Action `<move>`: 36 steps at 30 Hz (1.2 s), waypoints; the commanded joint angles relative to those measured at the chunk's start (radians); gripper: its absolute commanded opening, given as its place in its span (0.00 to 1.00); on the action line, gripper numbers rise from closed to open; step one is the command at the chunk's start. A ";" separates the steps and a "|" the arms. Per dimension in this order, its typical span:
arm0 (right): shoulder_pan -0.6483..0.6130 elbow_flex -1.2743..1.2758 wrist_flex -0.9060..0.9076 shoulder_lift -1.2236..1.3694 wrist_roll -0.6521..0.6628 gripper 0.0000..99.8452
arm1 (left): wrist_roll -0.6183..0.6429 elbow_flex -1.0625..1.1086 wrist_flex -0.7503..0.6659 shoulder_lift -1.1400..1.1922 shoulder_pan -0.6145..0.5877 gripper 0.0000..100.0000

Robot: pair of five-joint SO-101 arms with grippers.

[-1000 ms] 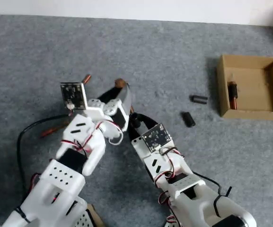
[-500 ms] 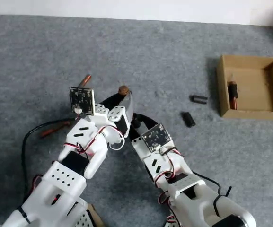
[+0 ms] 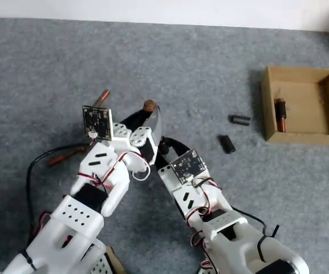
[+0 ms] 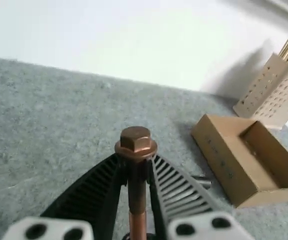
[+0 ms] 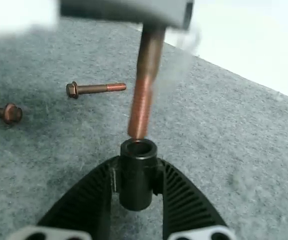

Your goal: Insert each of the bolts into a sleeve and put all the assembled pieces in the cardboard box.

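Left hand point(image 4: 136, 167): clamped on a copper-coloured bolt point(image 4: 136, 145) just under its hexagonal head, so that the shank hangs free below for entry.
Right hand point(image 5: 137, 165): closed around a black sleeve point(image 5: 135, 187), which is held upright with its open bore facing up so that the bolt can be received from above.
Bolt and sleeve: the bolt's tip is seen at the sleeve's mouth, with the shank leaning slightly off the sleeve's axis. Whether it touches the rim or has just entered cannot be told.
Step in hand: insertion is judged to be at its start, and the tilt may need to be taken out before the bolt is pushed home.
Loose bolts: two more point(image 5: 95, 89) point(image 5: 4, 112) are left lying flat on the grey tabletop point(image 3: 210, 57), on the left arm's side.
Loose sleeves: two point(image 3: 239, 120) point(image 3: 227, 144) are laid between the arms and the box.
Cardboard box point(image 3: 264, 105): set well apart from both hands. One assembled piece point(image 3: 280, 114) is already laid inside, near the wall facing the arms.
Writing: faint print is seen on the box's outer wall in the left wrist view, but it is too small to be read.
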 commanded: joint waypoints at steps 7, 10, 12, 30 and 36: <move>-0.008 0.067 -0.038 -0.027 0.009 0.01 | -0.008 0.021 -0.066 -0.024 0.012 0.00; -0.008 0.068 -0.038 -0.033 0.009 0.01 | -0.008 0.035 -0.072 -0.024 0.013 0.00; -0.008 0.070 -0.038 -0.074 0.009 0.01 | -0.008 0.041 -0.072 -0.024 0.016 0.00; 0.016 0.142 0.483 -0.674 -0.072 0.01 | -0.141 0.081 -0.068 -0.024 0.073 0.01; 0.054 0.147 0.547 -0.734 -0.072 0.01 | -0.104 0.081 -0.063 -0.024 0.071 0.23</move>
